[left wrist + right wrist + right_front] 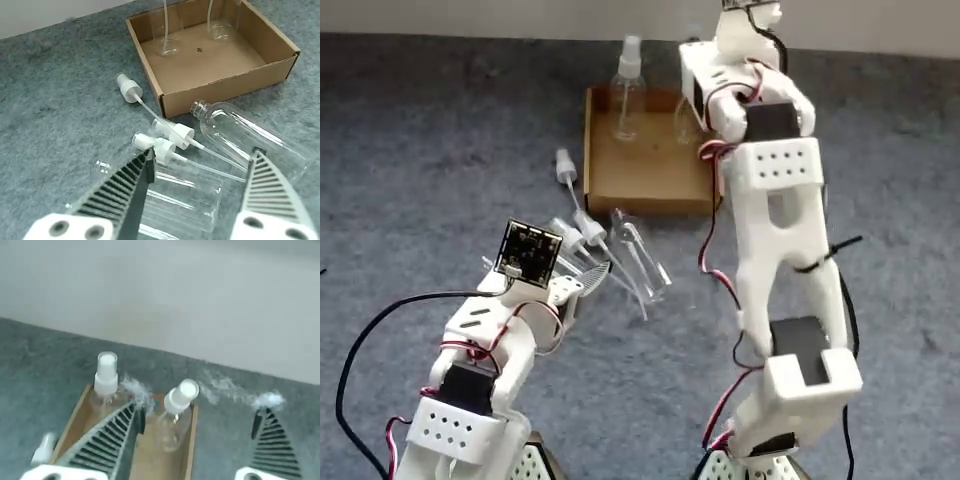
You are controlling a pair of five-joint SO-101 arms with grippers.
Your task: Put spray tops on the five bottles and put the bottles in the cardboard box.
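The cardboard box (650,180) lies at the back of the grey carpet. Two clear bottles with white spray tops stand in it, both upright (105,382). My right gripper (197,417) hangs open above the right bottle, holding nothing. In front of the box three topless clear bottles lie on their sides, one near the box wall (250,135) and two closer (172,192). Three loose spray tops (129,90) (175,132) (150,142) lie beside them. My left gripper (202,155) stands open just above the closer bottles and the tops' tubes.
The right arm (775,200) stretches over the box's right side and hides part of it. Bare grey carpet (440,150) spreads to the left and right of the box. A pale wall (160,290) rises behind the box.
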